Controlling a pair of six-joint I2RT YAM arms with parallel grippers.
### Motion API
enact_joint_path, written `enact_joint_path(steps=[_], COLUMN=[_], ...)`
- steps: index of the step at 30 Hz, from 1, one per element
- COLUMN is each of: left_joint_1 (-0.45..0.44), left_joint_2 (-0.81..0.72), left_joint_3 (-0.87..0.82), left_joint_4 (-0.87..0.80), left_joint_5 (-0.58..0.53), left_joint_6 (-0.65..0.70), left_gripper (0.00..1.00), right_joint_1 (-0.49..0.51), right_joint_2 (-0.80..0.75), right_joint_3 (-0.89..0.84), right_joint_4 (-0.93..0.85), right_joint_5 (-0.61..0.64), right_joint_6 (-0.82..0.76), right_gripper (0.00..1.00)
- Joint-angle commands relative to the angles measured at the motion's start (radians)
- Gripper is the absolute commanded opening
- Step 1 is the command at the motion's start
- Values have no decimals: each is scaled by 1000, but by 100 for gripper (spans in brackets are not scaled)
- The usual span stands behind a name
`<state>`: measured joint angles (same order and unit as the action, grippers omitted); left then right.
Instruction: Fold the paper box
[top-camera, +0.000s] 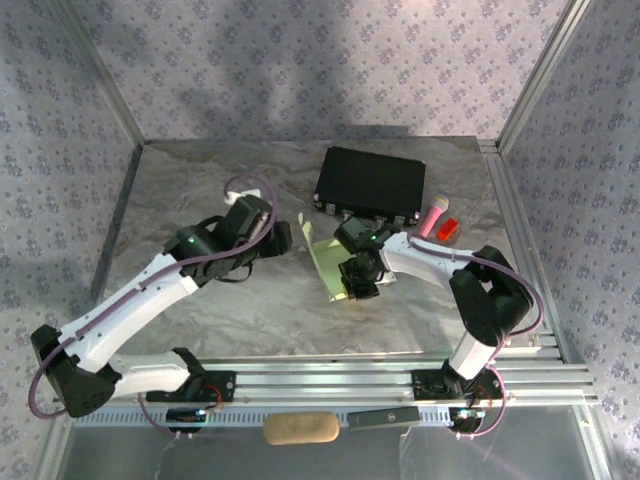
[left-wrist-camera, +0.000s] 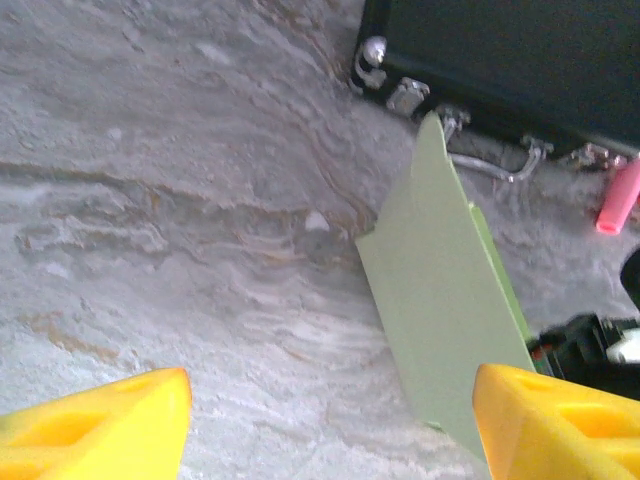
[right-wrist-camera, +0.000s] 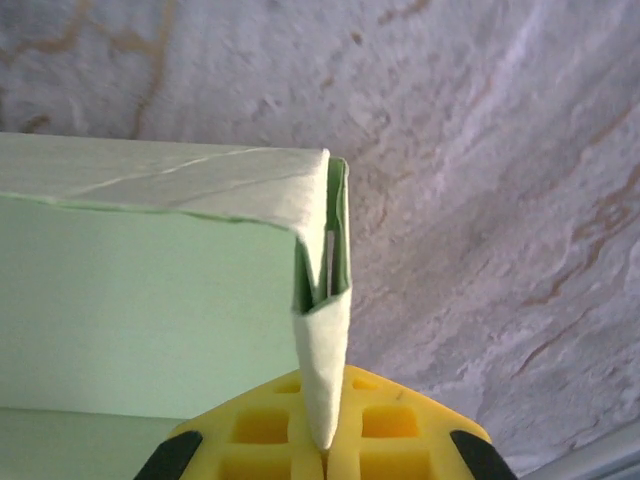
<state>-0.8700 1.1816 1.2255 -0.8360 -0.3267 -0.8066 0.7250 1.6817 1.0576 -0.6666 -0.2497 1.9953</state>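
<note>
The paper box (top-camera: 322, 262), a pale yellow-green sheet of thin card with creased panels and a pointed flap, sits near the middle of the grey marbled surface (top-camera: 200, 180). It is just on the near side of the flat black rectangular case (top-camera: 372, 183), which has metal latches and a wire handle.

The box is not lying flat. In the left wrist view one long panel stands tilted up off the surface. Its narrow tip points toward the case's handle, and a thin second layer shows along its right edge. In the right wrist view a corner is folded over, where a creased top panel meets a plain side panel. A narrow doubled strip of card runs down from that corner.

The right pincer (right-wrist-camera: 325, 445) is pressed together on that strip, its yellow fingers (right-wrist-camera: 270, 430) pinching the box at its right side. The left pincer (left-wrist-camera: 330, 440) is spread wide to the left of the box, with nothing between its own yellow fingers. Its right-hand finger overlaps the panel's lower part in the left wrist view, but is well above the table and clear of the panel.

A pink cylinder (top-camera: 434, 216) and a small red block (top-camera: 447, 229) lie just right of the case.
</note>
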Motion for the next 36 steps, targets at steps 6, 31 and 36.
enact_joint_path(steps=[6,31,36], left_joint_1=[-111,-217,-181], left_joint_2=[-55,184,253], left_joint_3=[-26,58,98], left_joint_4=[-47,-33,-51], left_joint_5=[-36,-42,-33], left_joint_6=[-65,-153,-120], left_gripper=[73,60,37], right_joint_1=[8,-34,-30], right_joint_2=[4,-538,-575], right_joint_3=[-13,-158,-184], right_joint_4=[0,72,70], right_joint_5=[-19,400,405], right_joint_6=[87,-1020,-1056], right_gripper=[52,55,49])
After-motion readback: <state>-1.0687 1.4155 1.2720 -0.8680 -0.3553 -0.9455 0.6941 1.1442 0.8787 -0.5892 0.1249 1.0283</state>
